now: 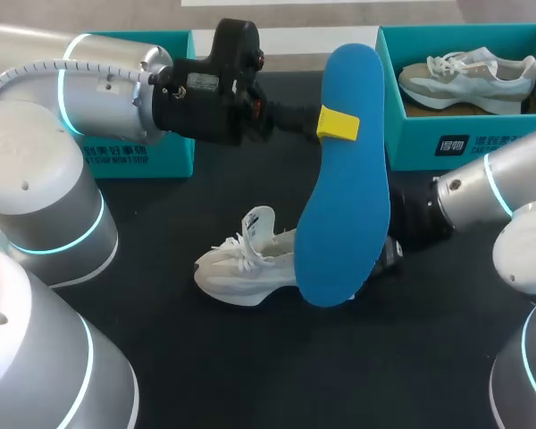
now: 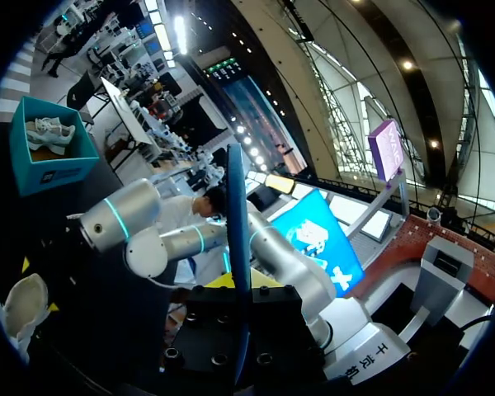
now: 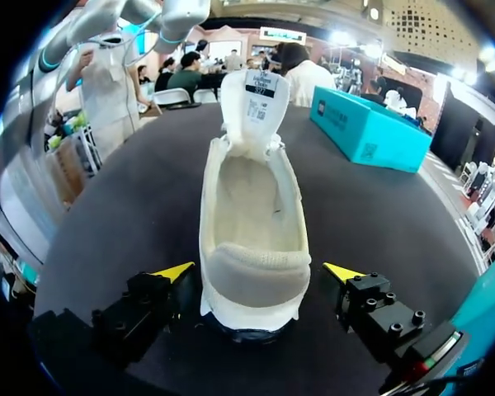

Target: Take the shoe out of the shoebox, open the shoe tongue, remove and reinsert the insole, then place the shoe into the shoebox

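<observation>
Raised closest to the head camera, the blue insole [image 1: 344, 179] is clamped in the left gripper [image 1: 338, 124] above the white shoe [image 1: 241, 264], which lies on the table [image 1: 250, 375]. The left wrist view shows the insole edge-on between its fingers. In the right wrist view, the right gripper [image 3: 258, 271] is spread wide, with the shoe's heel between its tips, not touching them.

1. A robot test station, as I see it from my head camera: my left arm [image 1: 98, 89] and right arm [image 1: 491, 192], grey metal with glowing cyan rings, flank a black counter [image 1: 250, 375].
2. Footwear is the trade here: a teal shoebox [image 1: 411, 147] at the counter's far right holds a grey-and-white shoe [image 1: 469, 80]; a second teal shoebox [image 1: 152, 156] stands at the far left.
3. A white shoe [image 1: 241, 268] lies on the counter between the arms, its tongue raised.
</observation>
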`<state>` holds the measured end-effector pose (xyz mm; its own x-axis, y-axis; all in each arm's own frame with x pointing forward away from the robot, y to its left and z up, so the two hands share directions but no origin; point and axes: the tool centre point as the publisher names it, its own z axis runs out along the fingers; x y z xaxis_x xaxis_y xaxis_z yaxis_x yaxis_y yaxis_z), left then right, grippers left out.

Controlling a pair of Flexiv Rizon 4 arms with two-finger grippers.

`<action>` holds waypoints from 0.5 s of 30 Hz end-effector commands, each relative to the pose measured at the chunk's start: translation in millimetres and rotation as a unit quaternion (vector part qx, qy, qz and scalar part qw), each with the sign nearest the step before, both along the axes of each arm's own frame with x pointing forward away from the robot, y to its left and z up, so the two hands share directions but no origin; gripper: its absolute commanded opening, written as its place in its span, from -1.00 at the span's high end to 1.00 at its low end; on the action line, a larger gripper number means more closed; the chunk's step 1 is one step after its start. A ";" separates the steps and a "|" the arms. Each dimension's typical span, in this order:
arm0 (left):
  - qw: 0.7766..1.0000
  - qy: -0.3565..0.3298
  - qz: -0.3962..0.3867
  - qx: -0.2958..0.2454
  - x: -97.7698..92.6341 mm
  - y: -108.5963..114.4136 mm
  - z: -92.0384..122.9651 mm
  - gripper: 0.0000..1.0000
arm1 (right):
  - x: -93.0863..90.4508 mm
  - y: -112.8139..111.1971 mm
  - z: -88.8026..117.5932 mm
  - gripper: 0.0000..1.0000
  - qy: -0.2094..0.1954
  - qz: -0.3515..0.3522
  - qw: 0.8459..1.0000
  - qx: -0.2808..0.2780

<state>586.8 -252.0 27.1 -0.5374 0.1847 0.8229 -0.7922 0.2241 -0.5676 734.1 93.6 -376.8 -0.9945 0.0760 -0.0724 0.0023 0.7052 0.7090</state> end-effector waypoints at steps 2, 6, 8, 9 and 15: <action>1.000 0.000 0.000 -0.001 -0.5 -0.5 -1.1 1.00 | -2.5 -2.6 7.4 -1.00 0.009 -0.005 0.997 -0.080; 1.000 0.000 0.000 -0.001 -0.5 -0.5 -1.1 1.00 | -2.6 -5.3 9.1 -1.00 0.011 -0.007 0.996 -0.086; 1.000 0.000 0.000 -0.001 -0.5 -0.5 -1.1 1.00 | -2.4 -6.1 9.3 -1.00 0.011 -0.008 0.996 -0.086; 1.000 0.000 0.000 -0.001 -0.5 -0.5 -1.1 1.00 | -2.4 -6.1 9.3 -1.00 0.011 -0.008 0.996 -0.086; 1.000 0.000 0.000 -0.001 -0.5 -0.5 -1.1 1.00 | -2.4 -6.1 9.3 -1.00 0.011 -0.008 0.996 -0.086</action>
